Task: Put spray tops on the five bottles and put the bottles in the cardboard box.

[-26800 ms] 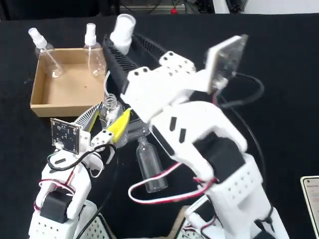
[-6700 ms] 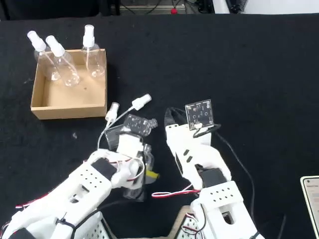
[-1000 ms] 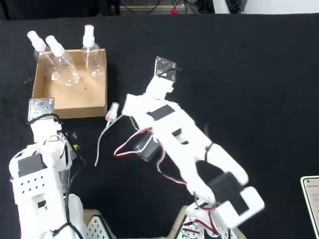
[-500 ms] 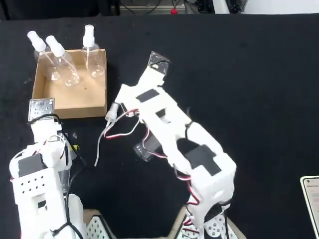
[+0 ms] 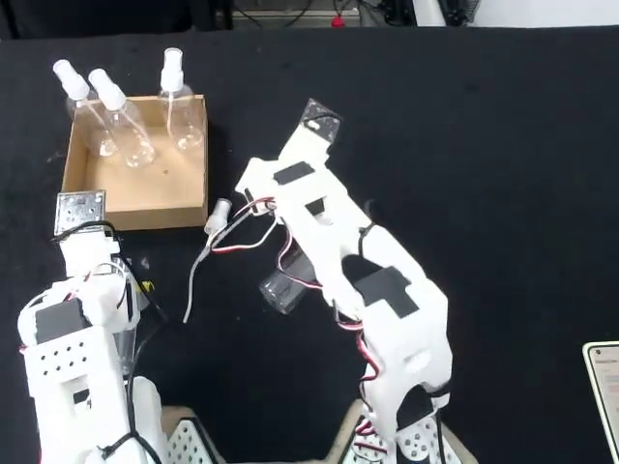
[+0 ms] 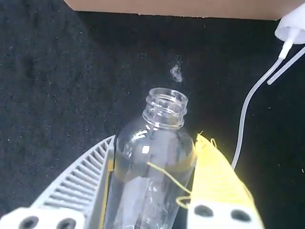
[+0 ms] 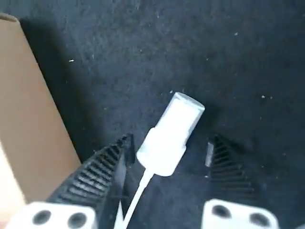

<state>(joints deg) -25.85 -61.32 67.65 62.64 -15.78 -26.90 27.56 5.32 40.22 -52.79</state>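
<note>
Beside the cardboard box (image 5: 131,217) I note right gripper (image 7: 169,142) spread around a spray top (image 7: 171,129); left gripper (image 6: 157,143) pinching bottle (image 6: 155,162).

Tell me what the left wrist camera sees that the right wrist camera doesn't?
Left wrist view, not the right wrist view: a clear bottle with no top on it, held in the left gripper. Right wrist view, not the left: the right gripper, open, with a finger on each side of the spray top lying on the table. Both: that white spray top, a side of the cardboard box, and the black table.
</note>
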